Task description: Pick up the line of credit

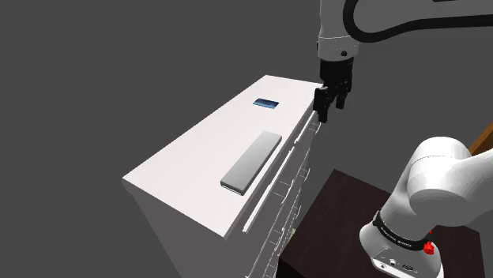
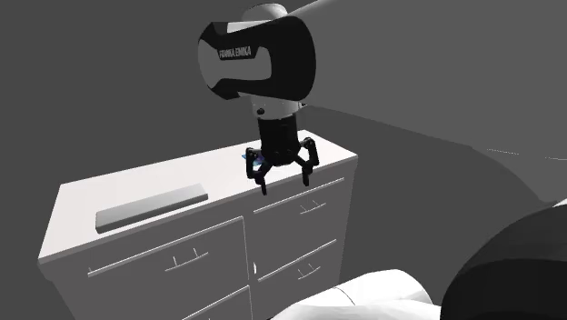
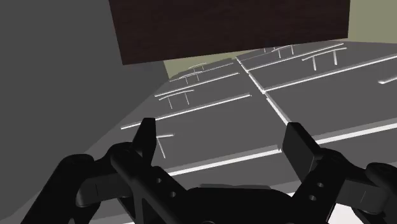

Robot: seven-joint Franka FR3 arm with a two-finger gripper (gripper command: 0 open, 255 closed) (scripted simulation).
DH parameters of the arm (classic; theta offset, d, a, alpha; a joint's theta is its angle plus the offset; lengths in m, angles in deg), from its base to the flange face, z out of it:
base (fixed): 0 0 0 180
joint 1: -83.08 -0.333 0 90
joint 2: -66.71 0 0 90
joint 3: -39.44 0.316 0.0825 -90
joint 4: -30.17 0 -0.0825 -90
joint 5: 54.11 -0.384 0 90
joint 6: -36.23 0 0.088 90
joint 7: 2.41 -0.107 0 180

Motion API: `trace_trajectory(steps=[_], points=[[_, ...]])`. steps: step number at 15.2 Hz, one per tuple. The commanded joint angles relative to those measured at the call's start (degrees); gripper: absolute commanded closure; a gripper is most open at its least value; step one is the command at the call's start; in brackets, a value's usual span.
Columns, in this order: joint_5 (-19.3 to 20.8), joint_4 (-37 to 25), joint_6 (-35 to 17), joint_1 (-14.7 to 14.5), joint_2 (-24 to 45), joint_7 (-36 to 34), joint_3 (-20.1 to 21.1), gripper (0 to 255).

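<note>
The line of credit is a small blue card [image 1: 267, 103] lying flat on the far end of the white dresser top [image 1: 197, 150]. My black gripper [image 1: 329, 107] hangs open beyond the dresser's front edge, to the shoulder view's right of the card and clear of it. From the second exterior view the gripper [image 2: 283, 182] points down in front of the dresser top [image 2: 136, 193], and a sliver of the blue card [image 2: 249, 160] peeks out behind it. In the wrist view the open gripper [image 3: 224, 141] holds nothing and looks down the drawer fronts [image 3: 318, 121].
A flat grey slab [image 1: 251, 162] lies on the dresser top nearer the camera, also seen as a grey slab [image 2: 150, 207]. The dresser front carries several drawers with bar handles [image 2: 313, 205]. My dark brown stand [image 1: 340, 213] sits close to the dresser.
</note>
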Motion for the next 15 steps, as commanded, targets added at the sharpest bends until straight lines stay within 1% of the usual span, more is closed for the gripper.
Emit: trace_trajectory(steps=[1, 8, 15], points=[[0.0, 0.0, 0.0, 0.0, 0.0, 0.0, 0.0, 0], [0.8, 2.4, -21.2, -1.9, 4.3, 6.8, -3.9, 0], [-1.0, 1.5, -41.3, -5.4, 11.0, 14.6, -8.2, 0]])
